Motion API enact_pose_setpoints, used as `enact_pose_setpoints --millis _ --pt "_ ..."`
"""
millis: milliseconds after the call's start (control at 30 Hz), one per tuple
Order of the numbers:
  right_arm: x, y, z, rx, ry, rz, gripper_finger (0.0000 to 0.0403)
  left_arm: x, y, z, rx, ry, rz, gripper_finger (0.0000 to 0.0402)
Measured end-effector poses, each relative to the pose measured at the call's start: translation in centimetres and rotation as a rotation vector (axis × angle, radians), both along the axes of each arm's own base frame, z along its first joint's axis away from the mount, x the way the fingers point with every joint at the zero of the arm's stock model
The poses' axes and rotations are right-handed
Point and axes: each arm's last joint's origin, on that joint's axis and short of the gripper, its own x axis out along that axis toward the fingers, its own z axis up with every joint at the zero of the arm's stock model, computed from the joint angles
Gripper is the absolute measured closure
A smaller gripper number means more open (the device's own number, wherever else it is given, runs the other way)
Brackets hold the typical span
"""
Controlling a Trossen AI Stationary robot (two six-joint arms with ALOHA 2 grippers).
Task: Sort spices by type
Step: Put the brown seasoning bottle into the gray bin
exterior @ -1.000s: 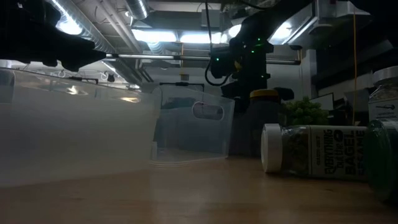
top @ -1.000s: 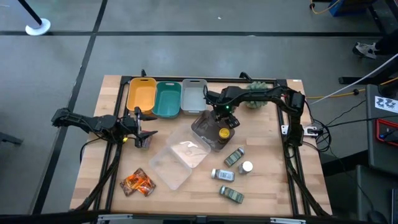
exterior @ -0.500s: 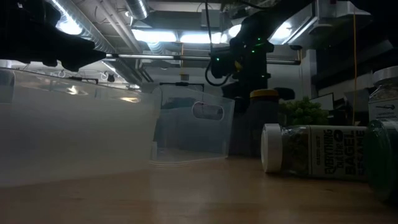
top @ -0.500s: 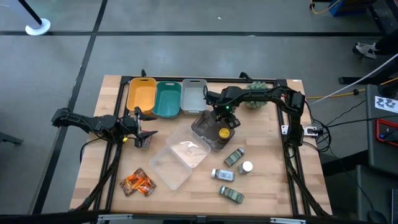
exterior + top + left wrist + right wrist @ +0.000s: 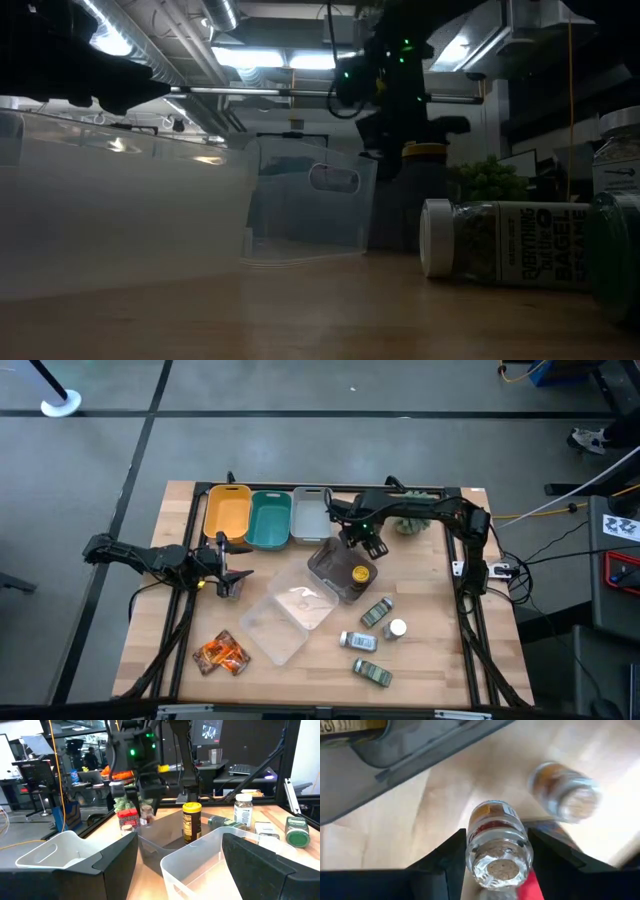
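1. The right end effector [image 5: 495, 865] had closed its fingers on a small cork-stoppered clear glass jar [image 5: 496, 846] and lifted from the worktop just behind 1 smoky clear tray [image 5: 335, 568] toward 12 o'clock.
2. A second small corked jar [image 5: 565, 790] lay on the wooden worktop [image 5: 430, 610] below.
3. The left end effector [image 5: 232, 570] waited open and empty at 9 o'clock.
4. The lift suggested delivery was next.

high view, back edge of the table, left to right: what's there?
yellow bin → teal bin → grey bin → right gripper, holding a small jar → green plant
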Motion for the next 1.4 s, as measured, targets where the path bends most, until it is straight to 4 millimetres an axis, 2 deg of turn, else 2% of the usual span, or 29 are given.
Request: enact_pose_setpoints --millis 200,400,633,833,1033,1267,1400 --pt "0.5 -0.3 3.2 -0.073 -0.018 0.0 0.0219 0.0 0.0 0.0 0.0 0.0 0.0 0.0128" --pt "1.4 -0.7 6.0 -0.132 -0.126 0.019 0.0214 0.0 0.0 0.0 0.0 0.0 0.0 0.0128" --pt "2.8 -1.3 7.2 -0.196 -0.28 0.086 0.0217 0.0 0.0 0.0 0.0 0.0 0.0 0.0128" --pt "4.7 -1.9 6.2 -0.219 -0.369 0.151 0.0213 0.0 0.0 0.0 -0.019 -0.003 -0.001 0.0128" --pt "6.3 -2.5 3.9 -0.203 -0.384 0.18 0.0217 0.0 0.0 0.0 -0.021 -0.002 -0.001 0.0128" --pt "7.2 -2.7 1.7 -0.172 -0.356 0.209 0.0217 0.0 0.0 0.0 -0.021 -0.002 0.0 0.0128" --pt "7.5 -2.7 1.2 -0.135 -0.369 0.219 0.0217 0.0 0.0 0.0 -0.021 -0.002 0.0 0.0128"
